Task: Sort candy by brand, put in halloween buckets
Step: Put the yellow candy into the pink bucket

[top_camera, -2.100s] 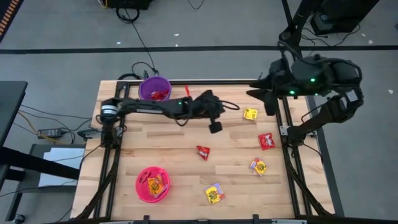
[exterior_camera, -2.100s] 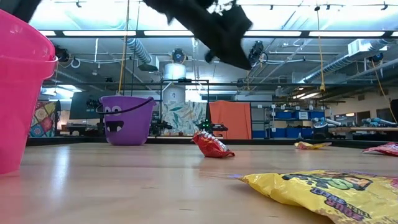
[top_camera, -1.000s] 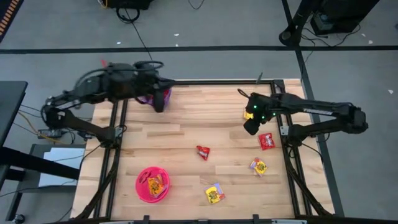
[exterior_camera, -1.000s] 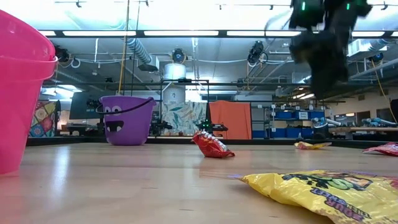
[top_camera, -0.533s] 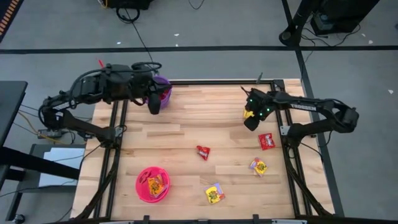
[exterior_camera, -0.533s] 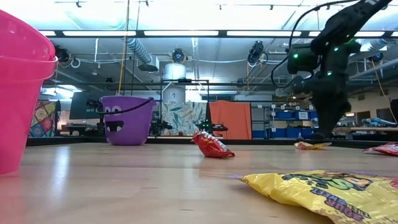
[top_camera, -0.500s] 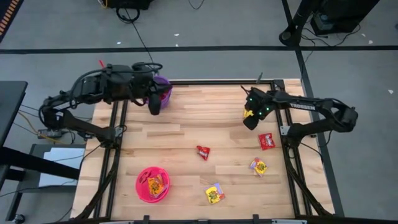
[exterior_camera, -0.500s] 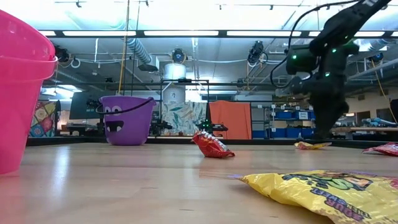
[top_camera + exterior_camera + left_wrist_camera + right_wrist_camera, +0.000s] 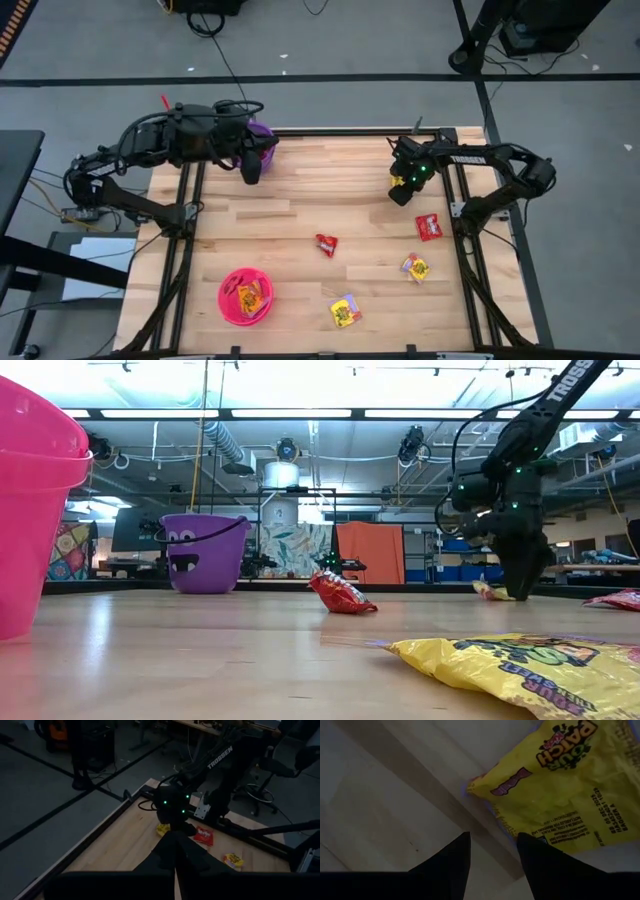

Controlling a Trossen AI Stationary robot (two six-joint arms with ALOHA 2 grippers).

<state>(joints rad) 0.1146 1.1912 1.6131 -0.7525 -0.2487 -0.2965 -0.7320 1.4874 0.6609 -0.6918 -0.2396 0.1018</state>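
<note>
I judge the sort roughly half done: the pink bucket (image 9: 245,296) already holds yellow packets, while five pieces remain loose on the table (image 9: 300,215). My right gripper (image 9: 399,193) is down at the wood, fingers (image 9: 451,855) slightly parted and empty, with the yellow packet (image 9: 559,795) lying just ahead of its tips. The left gripper (image 9: 251,171) hangs beside the purple bucket (image 9: 262,143), pressed together as far as I can tell.

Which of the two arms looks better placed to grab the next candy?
The right. Its gripper is down at the table with fingers open beside a yellow packet. The left gripper hangs by the purple bucket, far from any loose candy.
</note>
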